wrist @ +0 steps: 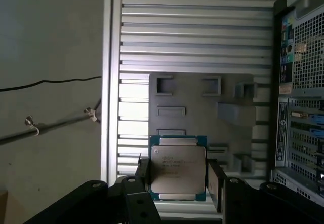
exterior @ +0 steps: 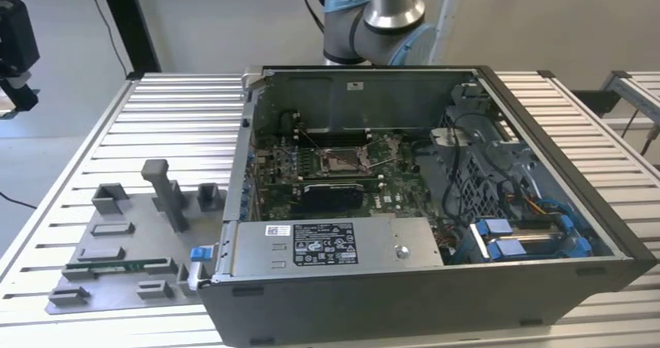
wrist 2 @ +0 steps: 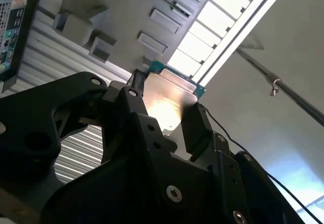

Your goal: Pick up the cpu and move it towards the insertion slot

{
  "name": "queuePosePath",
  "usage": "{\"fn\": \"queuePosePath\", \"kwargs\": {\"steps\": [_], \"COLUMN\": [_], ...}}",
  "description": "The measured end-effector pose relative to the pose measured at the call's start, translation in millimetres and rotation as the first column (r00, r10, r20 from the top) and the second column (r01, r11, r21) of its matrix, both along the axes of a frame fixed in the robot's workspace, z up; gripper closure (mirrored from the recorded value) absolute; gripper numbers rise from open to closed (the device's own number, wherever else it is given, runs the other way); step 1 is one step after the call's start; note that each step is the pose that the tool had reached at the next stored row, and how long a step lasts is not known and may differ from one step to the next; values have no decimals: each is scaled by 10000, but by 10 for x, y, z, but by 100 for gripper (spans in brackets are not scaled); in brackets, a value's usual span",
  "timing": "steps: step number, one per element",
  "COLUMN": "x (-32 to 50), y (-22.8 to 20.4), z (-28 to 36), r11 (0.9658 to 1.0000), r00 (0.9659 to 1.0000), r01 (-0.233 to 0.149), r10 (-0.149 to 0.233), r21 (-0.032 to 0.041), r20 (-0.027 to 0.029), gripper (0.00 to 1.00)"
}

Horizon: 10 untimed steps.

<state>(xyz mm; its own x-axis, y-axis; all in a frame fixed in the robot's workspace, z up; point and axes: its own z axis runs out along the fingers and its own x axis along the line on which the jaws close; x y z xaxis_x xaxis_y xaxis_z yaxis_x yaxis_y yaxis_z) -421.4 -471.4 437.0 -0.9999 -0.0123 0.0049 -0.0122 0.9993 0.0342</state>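
The cpu (wrist: 178,164) is a flat square chip with a silver-grey top and a thin greenish rim, and it hangs in the air well above the slatted table. My gripper (wrist: 178,179) is shut on it, one black finger on each of two opposite edges. In the second wrist view the cpu (wrist 2: 169,101) shows a shiny face between the same fingers (wrist 2: 195,127). The insertion slot (exterior: 345,160), a square socket with a silver frame and brownish centre, lies open on the green board inside the computer case.
A grey fixture plate (exterior: 124,286) with raised blocks and a green memory stick (exterior: 119,267) lies on the slatted table at the exterior view's left. The open computer case (exterior: 433,286) has tall walls, cables and a drive cage. The arm's base (exterior: 376,23) stands behind the case.
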Motion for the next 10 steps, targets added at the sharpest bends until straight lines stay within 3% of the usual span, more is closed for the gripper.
{"fn": "queuePosePath", "kwargs": {"steps": [10], "x": [302], "y": [8], "z": [-38], "r11": [10000], "r00": [10000], "r01": [1], "r10": [-1], "r21": [0], "r20": [1], "gripper": [100]}}
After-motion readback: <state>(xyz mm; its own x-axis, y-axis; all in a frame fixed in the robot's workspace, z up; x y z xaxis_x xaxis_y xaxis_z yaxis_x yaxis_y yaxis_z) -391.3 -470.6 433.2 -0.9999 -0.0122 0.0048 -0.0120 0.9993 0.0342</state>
